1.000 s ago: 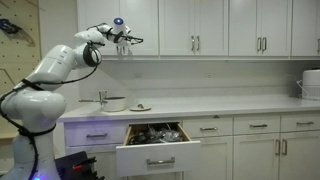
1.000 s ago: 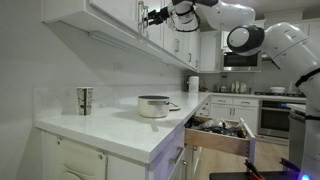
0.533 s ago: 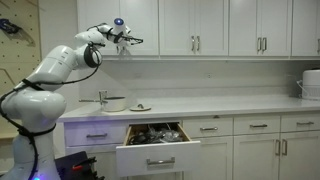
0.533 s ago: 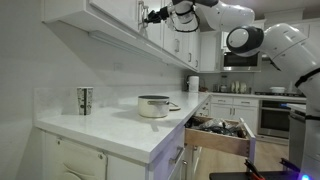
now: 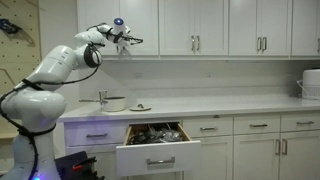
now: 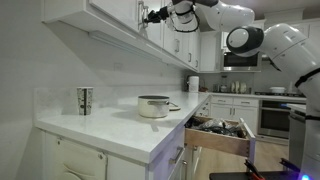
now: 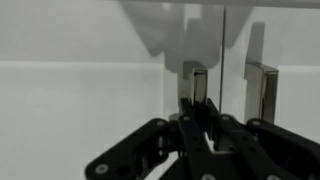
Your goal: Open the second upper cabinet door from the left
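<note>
The second upper cabinet door (image 5: 140, 25) is a tall white panel door, and it stands closed. My gripper (image 5: 129, 40) reaches it from the left at the seam between the first two doors, also seen high up in an exterior view (image 6: 150, 15). In the wrist view my gripper (image 7: 197, 96) is shut on the door's slim silver bar handle (image 7: 198, 78), with both black fingers pressed against it. The neighbouring door's handle (image 7: 262, 90) stands free beside the seam.
Below, a lower drawer (image 5: 155, 140) stands pulled out, full of utensils, and juts into the aisle (image 6: 215, 135). A pot (image 5: 113, 102) and a pot lid (image 5: 140, 107) sit on the white counter (image 5: 220, 105). A patterned cup (image 6: 84, 100) stands near the wall.
The arm stays in the same place at the cabinet handle in both exterior views. The jaws are too small there to show any movement.
</note>
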